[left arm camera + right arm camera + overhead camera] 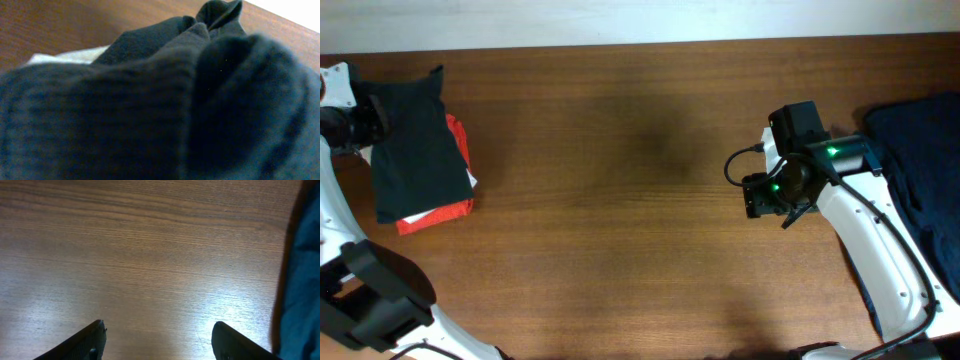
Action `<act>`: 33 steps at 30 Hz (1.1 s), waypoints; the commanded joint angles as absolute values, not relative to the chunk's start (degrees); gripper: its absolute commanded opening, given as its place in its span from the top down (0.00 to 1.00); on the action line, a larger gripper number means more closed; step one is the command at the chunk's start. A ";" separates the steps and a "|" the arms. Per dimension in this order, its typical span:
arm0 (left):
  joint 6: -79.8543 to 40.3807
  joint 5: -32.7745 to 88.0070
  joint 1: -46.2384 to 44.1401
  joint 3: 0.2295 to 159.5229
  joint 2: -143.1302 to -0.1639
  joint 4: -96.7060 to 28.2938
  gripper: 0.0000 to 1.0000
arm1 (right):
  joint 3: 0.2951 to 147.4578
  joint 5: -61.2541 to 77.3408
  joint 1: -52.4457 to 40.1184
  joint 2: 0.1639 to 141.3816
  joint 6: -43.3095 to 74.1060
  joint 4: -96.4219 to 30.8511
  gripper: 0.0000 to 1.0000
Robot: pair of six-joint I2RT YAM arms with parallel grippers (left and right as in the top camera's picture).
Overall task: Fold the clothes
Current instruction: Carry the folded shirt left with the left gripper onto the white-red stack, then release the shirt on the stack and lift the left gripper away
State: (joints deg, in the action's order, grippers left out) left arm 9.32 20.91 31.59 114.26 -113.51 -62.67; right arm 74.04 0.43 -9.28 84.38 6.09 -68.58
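A black garment (415,150) is held up at the far left of the table, over a red one (455,140) and a white one (418,216). My left gripper (370,123) is at its left edge, shut on the fabric. In the left wrist view the black garment (160,110) covers the fingers, with the white one (65,55) behind it. A navy garment (920,170) lies at the right edge and shows in the right wrist view as a navy garment (305,280). My right gripper (760,197) hovers just left of it, open and empty (159,327).
The wooden table (620,200) runs between the two piles. Its far edge (620,45) meets a pale wall. The left arm's base (370,300) sits at the front left, and the right arm (880,260) comes in from the front right.
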 commanded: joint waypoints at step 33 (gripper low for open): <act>0.73 5.08 -5.37 119.72 -116.27 -96.38 0.01 | 74.56 14.17 11.00 84.03 9.47 -80.01 0.01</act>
